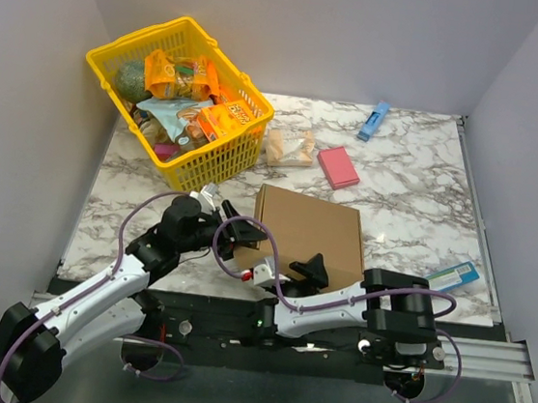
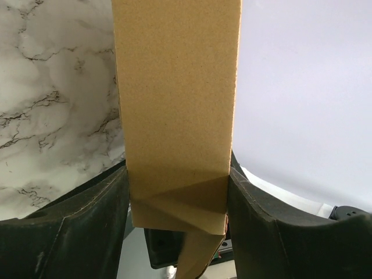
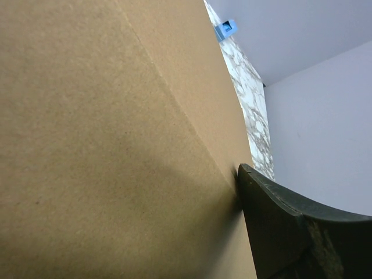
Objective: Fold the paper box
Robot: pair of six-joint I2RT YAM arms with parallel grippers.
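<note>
The paper box [image 1: 310,228] is a shallow closed brown cardboard box held up off the table near the table's front edge. My left gripper [image 1: 236,232] is at its left side. In the left wrist view the box's side wall [image 2: 174,104] fills the gap between both black fingers [image 2: 87,226], touching each one, with a loose flap hanging below. My right gripper [image 1: 312,268] sits over the box's front edge. In the right wrist view one dark finger [image 3: 279,221] presses against the cardboard face [image 3: 104,145]; the other finger is hidden behind the box.
A yellow basket [image 1: 121,53] full of snack packs stands at the back left. Beyond the box lie a clear bag [image 1: 290,147], a pink block [image 1: 338,167] and a blue item [image 1: 373,121]. A teal packet [image 1: 453,275] lies at the right front.
</note>
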